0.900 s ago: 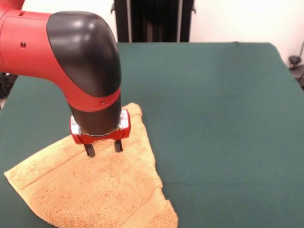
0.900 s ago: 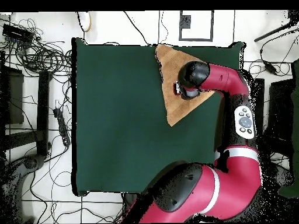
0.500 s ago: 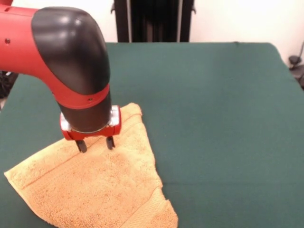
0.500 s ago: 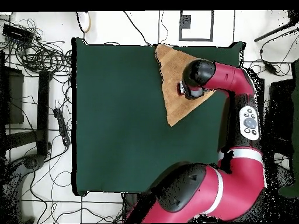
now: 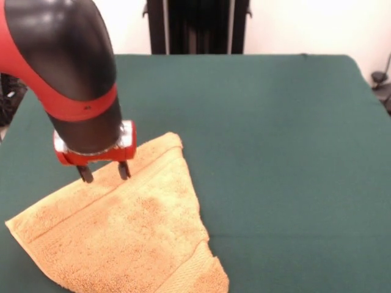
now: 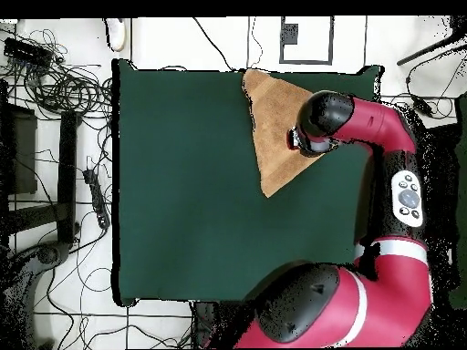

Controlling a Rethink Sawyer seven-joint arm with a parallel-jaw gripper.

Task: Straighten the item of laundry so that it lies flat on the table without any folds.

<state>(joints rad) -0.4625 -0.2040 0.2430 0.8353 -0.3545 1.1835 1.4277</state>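
Observation:
The item of laundry (image 5: 134,232) is a golden-orange towel folded over into a rough triangle, lying at the near left of the green table (image 5: 275,152). Its near corner runs off the picture's bottom edge, and a flat woven band (image 5: 186,268) shows there. My gripper (image 5: 102,173) hangs open just above the towel's far left edge, with nothing between its fingers (image 5: 124,171). From overhead the towel (image 6: 272,118) sits at the table's (image 6: 182,182) top right corner. The gripper (image 6: 295,138) is over its right side, mostly hidden under the black wrist.
A black stand (image 5: 195,24) rises behind the table's far edge. Loose cables (image 6: 55,87) cover the floor left of the table in the overhead view. My red arm (image 6: 401,182) runs along the table's right edge there.
The open gripper has slid left across the towel in the front view, from near its middle to its far left edge. The towel has kept its shape and place.

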